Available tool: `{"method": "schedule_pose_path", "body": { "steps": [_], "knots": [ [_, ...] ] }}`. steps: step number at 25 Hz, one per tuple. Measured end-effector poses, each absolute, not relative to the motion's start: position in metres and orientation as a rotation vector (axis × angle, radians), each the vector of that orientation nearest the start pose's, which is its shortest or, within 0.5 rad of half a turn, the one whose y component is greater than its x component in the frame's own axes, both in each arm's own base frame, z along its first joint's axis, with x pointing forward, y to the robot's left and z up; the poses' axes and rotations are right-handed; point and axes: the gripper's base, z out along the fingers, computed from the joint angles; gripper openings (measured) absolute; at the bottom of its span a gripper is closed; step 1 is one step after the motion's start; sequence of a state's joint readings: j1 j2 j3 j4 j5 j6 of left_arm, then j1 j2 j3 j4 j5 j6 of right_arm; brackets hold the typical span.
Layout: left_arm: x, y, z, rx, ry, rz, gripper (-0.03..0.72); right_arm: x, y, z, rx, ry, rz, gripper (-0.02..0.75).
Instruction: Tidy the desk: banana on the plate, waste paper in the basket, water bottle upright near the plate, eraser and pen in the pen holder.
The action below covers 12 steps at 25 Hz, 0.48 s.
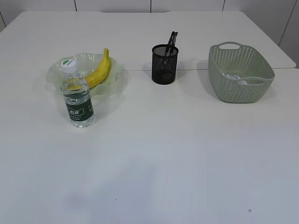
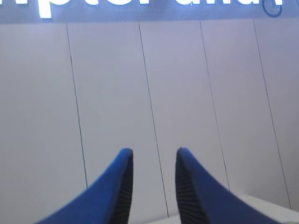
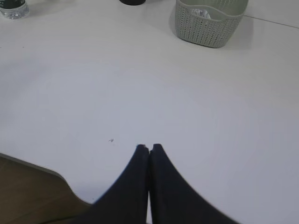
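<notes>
Looking across the desk (image 1: 154,154) from the exterior view, you see the banana (image 1: 99,71) lying in the plate (image 1: 56,72) at upper left of the frame, its dark tip pointing up and away. The water bottle (image 1: 78,94) stands upright just in front of the plate, cap on, overlapping the plate's near rim in the picture. Near the upper middle you have the pen holder (image 1: 165,64), with a dark pen (image 1: 171,41) sticking out of its top and leaning right. You cannot make out the eraser through the mesh. At upper right sits the basket (image 1: 243,88), and the waste paper (image 1: 235,77) shows as a white lump inside it.

Your left gripper (image 2: 154,156) points at a panelled wall, away from the desk, its blue fingers parted by a narrow gap and holding nothing. Your right gripper (image 3: 149,148) hovers over bare tabletop near the lower edge of its view, its dark fingers pressed together with nothing between them. The basket appears at the top of that view.
</notes>
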State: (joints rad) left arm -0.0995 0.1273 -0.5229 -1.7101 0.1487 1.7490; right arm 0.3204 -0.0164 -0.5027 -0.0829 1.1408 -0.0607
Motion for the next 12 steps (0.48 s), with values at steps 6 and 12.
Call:
{"method": "schedule_pose_path", "body": {
  "steps": [6,12],
  "knots": [
    [-0.016,-0.004,0.418,0.121,0.915,-0.074,0.204,-0.009,-0.01,0.272,-0.39,2.066,0.058,-0.01],
    [-0.067,0.017,0.435,-0.09,0.761,-0.086,0.194,-0.009,-0.01,0.272,-0.39,2.066,0.058,-0.01]
  ]
}}
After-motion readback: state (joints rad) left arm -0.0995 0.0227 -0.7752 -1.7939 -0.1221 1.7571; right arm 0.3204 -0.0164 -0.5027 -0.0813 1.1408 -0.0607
